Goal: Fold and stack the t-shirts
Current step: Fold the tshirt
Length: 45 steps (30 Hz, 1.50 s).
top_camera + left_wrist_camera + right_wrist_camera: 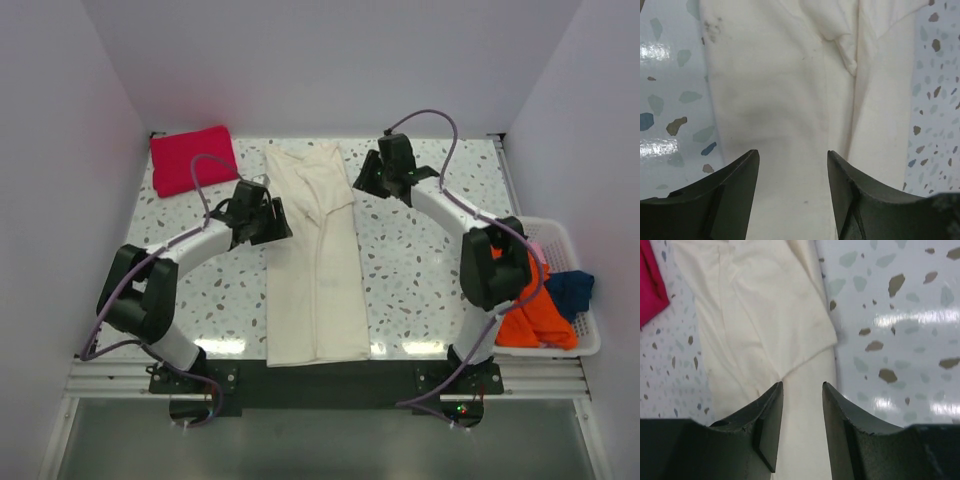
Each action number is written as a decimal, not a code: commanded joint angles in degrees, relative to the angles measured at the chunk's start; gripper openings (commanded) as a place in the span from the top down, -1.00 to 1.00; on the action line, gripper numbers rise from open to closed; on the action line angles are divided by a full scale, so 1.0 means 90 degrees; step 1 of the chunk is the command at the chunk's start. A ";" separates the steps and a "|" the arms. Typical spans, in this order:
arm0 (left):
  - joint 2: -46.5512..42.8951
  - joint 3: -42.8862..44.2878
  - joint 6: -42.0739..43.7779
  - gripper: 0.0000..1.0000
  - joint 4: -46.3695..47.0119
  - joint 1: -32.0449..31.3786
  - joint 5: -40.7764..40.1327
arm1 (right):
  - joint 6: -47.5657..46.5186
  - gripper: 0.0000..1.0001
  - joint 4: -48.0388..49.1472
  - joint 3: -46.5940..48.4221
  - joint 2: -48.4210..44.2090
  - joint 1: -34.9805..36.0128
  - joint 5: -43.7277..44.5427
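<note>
The cream t-shirt (315,260) lies flat down the middle of the table, folded into a long strip with its sleeves tucked in; it also shows in the left wrist view (790,90) and the right wrist view (765,315). My left gripper (275,222) hovers at its left edge, open and empty (792,160). My right gripper (362,180) hovers at its upper right edge, open and empty (802,387). A folded red t-shirt (193,159) lies at the back left, and its corner shows in the right wrist view (650,285). Orange (535,315) and blue (570,290) t-shirts sit in a basket.
A white basket (590,340) stands off the table's right edge, beside the right arm. The speckled tabletop (420,270) is walled in at the left, back and right.
</note>
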 commanded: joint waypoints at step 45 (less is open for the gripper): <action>-0.0748 -0.1563 -0.0647 0.03 0.0170 -0.0022 -0.0290 | -0.0977 0.03 0.1441 0.3515 0.4161 -0.0466 -0.0745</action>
